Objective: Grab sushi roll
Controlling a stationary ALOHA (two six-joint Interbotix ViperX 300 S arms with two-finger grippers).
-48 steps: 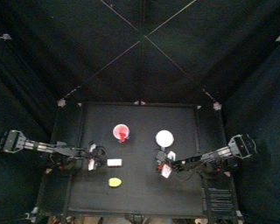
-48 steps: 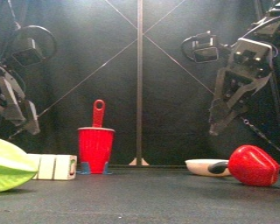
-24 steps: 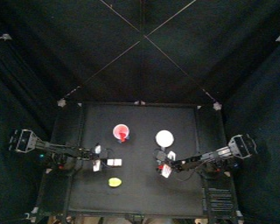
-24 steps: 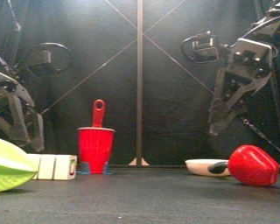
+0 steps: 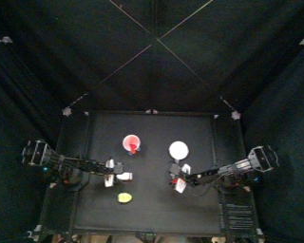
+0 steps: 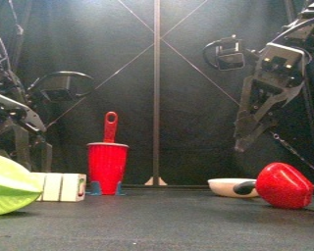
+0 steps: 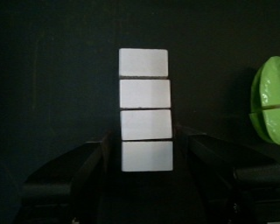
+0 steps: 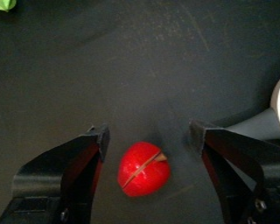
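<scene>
We see the sushi roll (image 7: 145, 109), a white oblong of four joined segments, lying on the black surface (image 7: 49, 79), its near end between the jaws of the left gripper (image 7: 147, 153), which stand spread wide and grasp nothing. A yellow-green lump (image 7: 275, 99) lies just beside the roll. The right gripper (image 8: 150, 144) hangs released above a small red piece (image 8: 143, 170). From the front, a red cup (image 6: 107, 163) stands behind the roll (image 6: 62, 186).
</scene>
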